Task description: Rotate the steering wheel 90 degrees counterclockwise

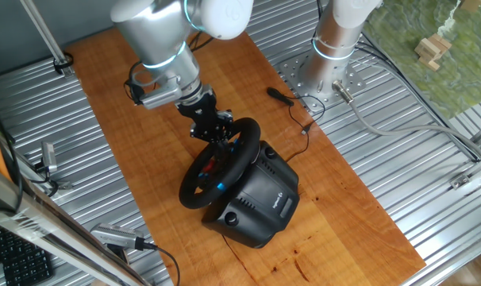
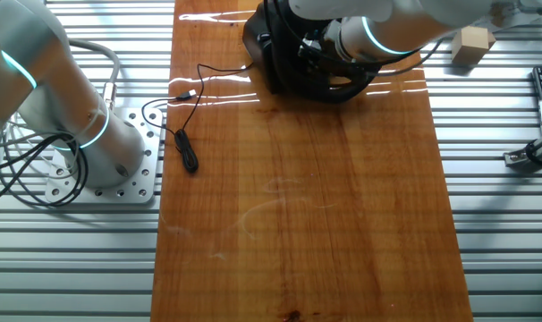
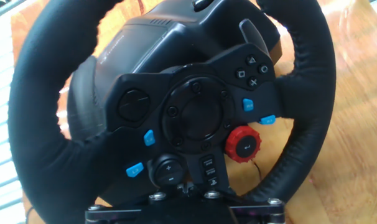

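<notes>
The steering wheel (image 1: 194, 179) is a black rim with a buttoned hub, mounted tilted on its black base housing (image 1: 260, 202) on the wooden board. My gripper (image 1: 222, 141) sits at the rim's far upper edge, and its fingers reach inside the rim, to the spoke below the hub. In the hand view the wheel (image 3: 39, 124) fills the frame, with the red knob (image 3: 242, 144) at lower right and blue buttons around the hub. The gripper (image 3: 186, 190) meets the wheel at the bottom edge, where the rim is hidden. In the other fixed view the wheel (image 2: 342, 89) is mostly behind my arm.
A black cable with a plug (image 1: 282, 95) lies on the board (image 1: 129, 111) behind the base, also seen in the other fixed view (image 2: 186, 148). The arm's mounting plate (image 1: 320, 75) stands on the metal table. Wooden blocks (image 2: 472, 45) lie off the board.
</notes>
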Controlling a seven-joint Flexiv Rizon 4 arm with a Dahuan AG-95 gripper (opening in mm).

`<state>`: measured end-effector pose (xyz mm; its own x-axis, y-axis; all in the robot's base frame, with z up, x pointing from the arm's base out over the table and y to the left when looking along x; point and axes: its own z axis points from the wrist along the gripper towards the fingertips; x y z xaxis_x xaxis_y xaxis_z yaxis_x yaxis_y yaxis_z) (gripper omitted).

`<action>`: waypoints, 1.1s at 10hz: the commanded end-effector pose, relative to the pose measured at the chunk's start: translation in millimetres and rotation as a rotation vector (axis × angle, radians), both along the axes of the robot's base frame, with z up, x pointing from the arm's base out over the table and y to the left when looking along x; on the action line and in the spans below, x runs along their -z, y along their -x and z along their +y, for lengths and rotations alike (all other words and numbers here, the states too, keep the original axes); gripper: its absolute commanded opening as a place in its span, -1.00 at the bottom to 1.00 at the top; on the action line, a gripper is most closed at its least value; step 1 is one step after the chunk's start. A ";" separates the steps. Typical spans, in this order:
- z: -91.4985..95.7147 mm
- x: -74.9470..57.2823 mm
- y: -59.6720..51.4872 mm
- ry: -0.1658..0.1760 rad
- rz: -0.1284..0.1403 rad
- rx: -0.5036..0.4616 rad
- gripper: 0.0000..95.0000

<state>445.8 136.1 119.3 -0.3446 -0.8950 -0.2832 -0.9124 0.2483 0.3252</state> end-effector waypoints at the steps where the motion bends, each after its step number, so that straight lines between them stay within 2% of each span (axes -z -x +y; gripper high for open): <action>1: 0.7 2.6 -0.9 -0.007 -0.002 0.001 -1.00; 5: 0.4 4.2 -6.3 0.001 -0.016 -0.027 -1.00; 11: 0.8 3.6 -13.1 -0.008 -0.039 -0.049 -1.00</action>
<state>460.2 136.7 115.4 -0.2861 -0.9089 -0.3033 -0.9361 0.1976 0.2910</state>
